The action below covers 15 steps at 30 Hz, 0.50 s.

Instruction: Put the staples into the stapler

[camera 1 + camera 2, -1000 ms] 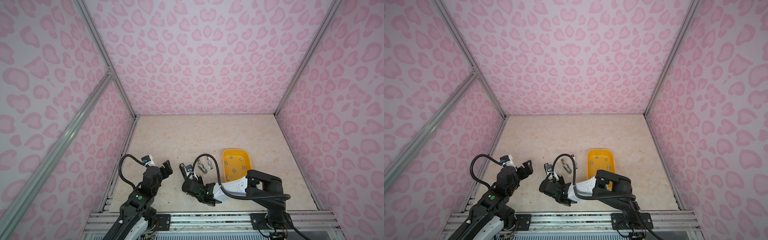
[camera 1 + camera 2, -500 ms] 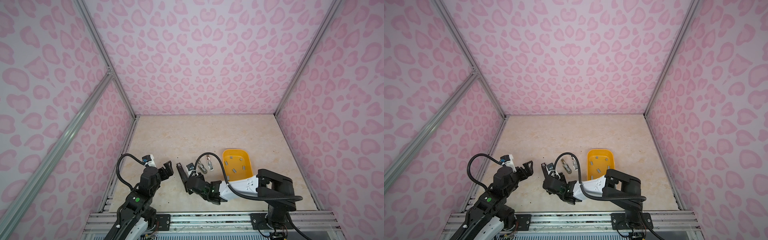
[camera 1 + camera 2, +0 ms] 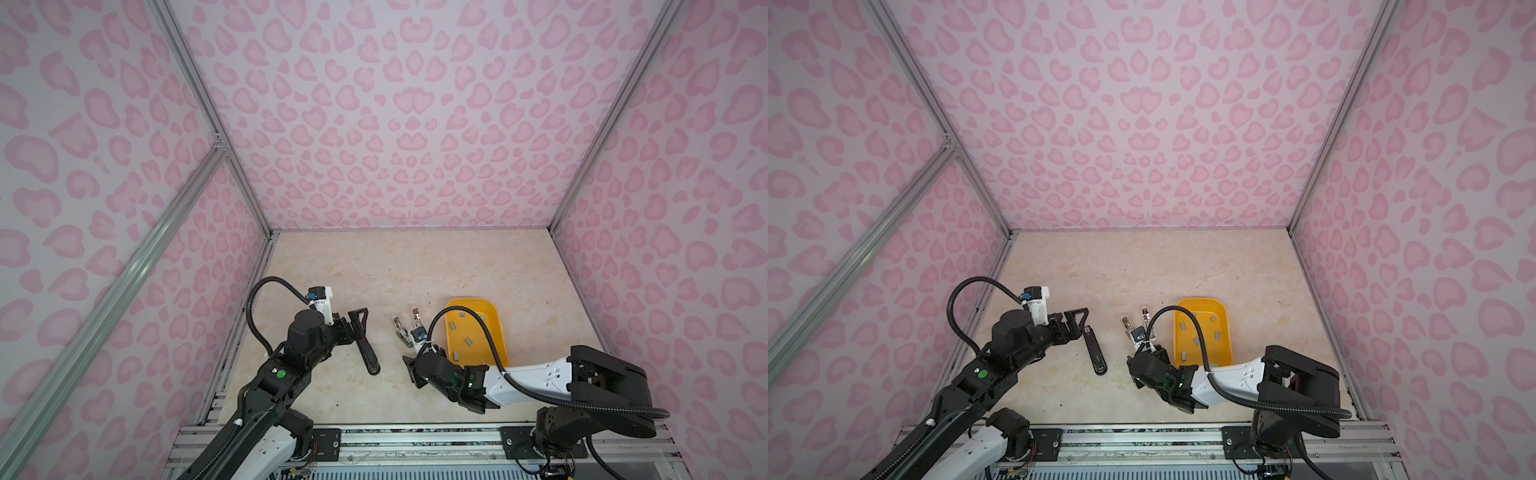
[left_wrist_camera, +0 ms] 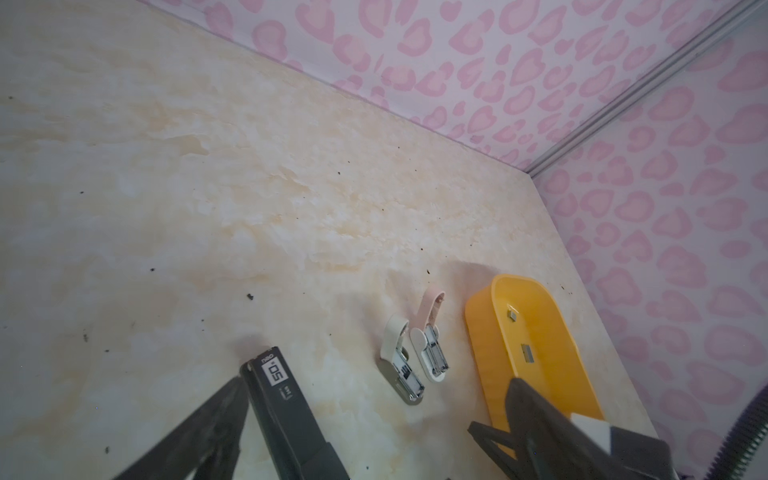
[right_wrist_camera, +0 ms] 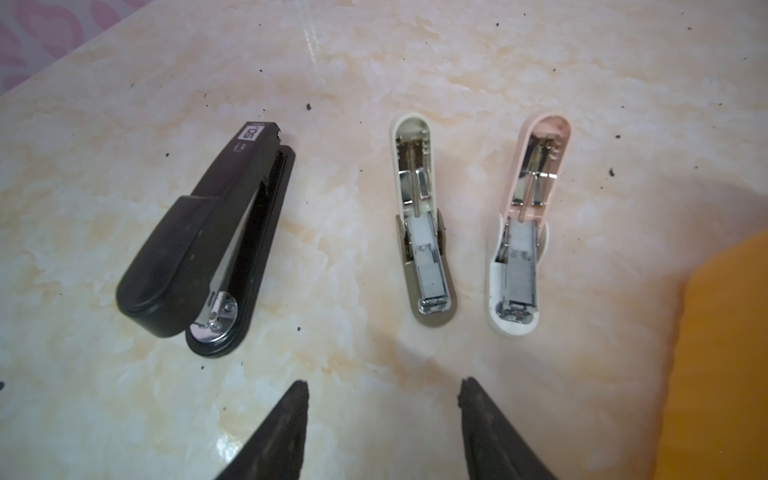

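Black stapler (image 3: pixel 365 347) lies long axis near-to-far — left fingers (image 4: pixel 199 432), right fingers (image 5: pixel 282 432) both apart.

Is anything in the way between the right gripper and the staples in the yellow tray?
Nothing lies on the table between them. The right gripper hangs open beside the yellow tray, so only the tray's low wall stands before the staples. The arm's own black cable arches over the tray.
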{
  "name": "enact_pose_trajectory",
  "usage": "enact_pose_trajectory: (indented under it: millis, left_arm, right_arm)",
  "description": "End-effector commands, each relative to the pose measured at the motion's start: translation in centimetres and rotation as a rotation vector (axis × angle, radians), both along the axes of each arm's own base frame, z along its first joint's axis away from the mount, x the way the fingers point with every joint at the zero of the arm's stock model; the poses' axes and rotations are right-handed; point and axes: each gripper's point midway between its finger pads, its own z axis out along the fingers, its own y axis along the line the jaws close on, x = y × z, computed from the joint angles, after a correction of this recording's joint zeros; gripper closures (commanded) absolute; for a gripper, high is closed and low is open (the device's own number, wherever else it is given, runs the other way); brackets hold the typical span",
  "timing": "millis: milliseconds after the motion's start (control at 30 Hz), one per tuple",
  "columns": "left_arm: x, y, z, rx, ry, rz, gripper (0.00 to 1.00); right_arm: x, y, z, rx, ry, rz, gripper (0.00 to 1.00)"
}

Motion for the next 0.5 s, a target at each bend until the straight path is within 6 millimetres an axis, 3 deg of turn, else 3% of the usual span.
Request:
enact_pose_trajectory:
  millis: [0, 167, 467]
  left_arm:
    - [1.1, -2.6, 2.6, -0.003, -0.075, -0.069, 0.02]
    - [1.9, -5.0, 2.3, 0.02, -0.051, -0.143, 0.02]
    - [2.7, -4.8, 1.7, 0.068, -0.036, -0.118, 0.01]
  right_arm:
    - [0.3, 0.2, -0.8, -0.009, 0.01, 0.023, 0.43]
    - [1.5, -0.3, -2.6, -0.014, 0.044, -0.001, 0.43]
    - [2.8, -0.3, -4.0, -0.044, 0.07, 0.008, 0.44]
